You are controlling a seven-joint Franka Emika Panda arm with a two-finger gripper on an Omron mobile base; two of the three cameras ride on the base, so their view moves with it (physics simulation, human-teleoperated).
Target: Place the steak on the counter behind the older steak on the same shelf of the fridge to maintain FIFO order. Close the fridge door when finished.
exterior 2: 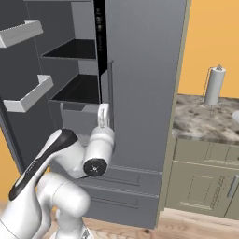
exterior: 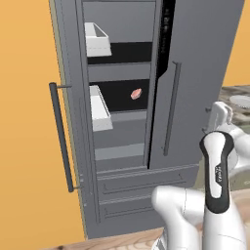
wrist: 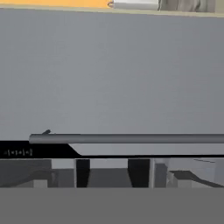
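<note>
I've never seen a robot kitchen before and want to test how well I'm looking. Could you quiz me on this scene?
1. True or false: both doors of the fridge stand open.
2. The small pink steak lies on: A) the upper shelf, B) the lower shelf, C) a door bin.
3. Fill in: on the counter, against the orange wall, stands a white ____.

Key: 1. False, one door is open and the other is shut. 2. B. 3. Paper roll.
</note>
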